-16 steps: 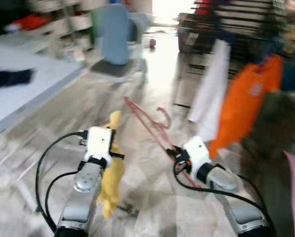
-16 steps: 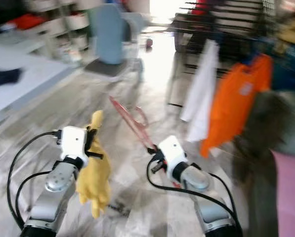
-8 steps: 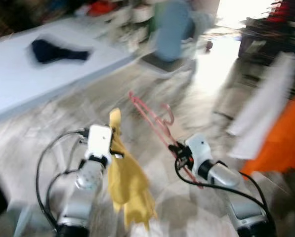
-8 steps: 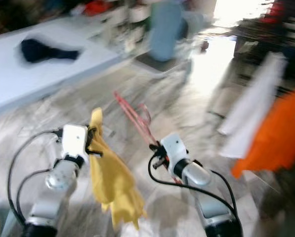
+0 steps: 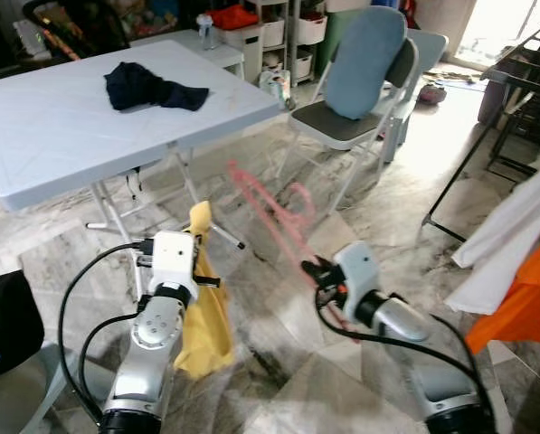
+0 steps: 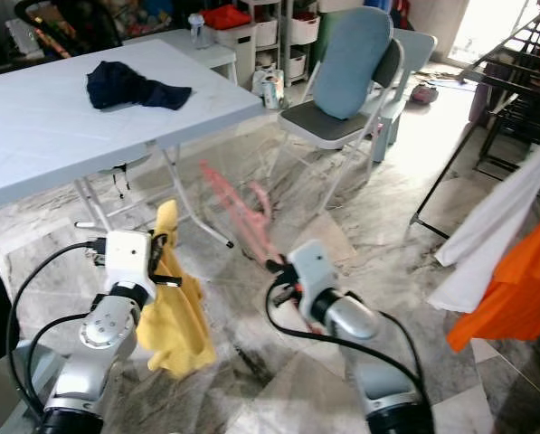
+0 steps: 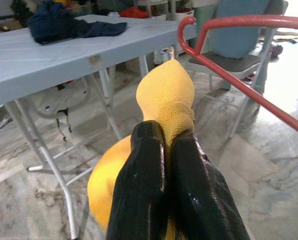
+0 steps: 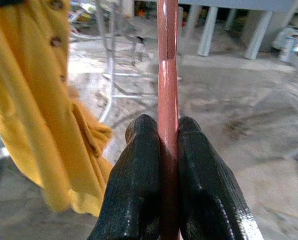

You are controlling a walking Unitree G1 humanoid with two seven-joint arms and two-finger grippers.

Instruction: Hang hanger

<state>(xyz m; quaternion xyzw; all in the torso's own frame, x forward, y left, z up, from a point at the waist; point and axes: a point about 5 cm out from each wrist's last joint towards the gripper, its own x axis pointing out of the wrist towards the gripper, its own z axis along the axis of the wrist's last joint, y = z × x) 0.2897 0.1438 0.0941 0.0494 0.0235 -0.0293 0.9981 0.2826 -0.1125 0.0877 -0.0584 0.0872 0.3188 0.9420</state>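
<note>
Since a second ago your view has swung left, blur gone: the white surface (image 5: 89,136) and chair (image 5: 364,86) lie ahead, open floor between. Right tool (image 8: 161,150) pinches the seemingly red hanger (image 8: 167,75); left tool (image 7: 161,150) grips the yellow garment (image 7: 168,97).

glossy red hanger (image 8: 167,75), yellow cloth (image 7: 166,97)

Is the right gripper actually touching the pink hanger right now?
Touching. The right wrist view shows the right gripper with both black fingers pressed against the pink hanger, no gap.
</note>
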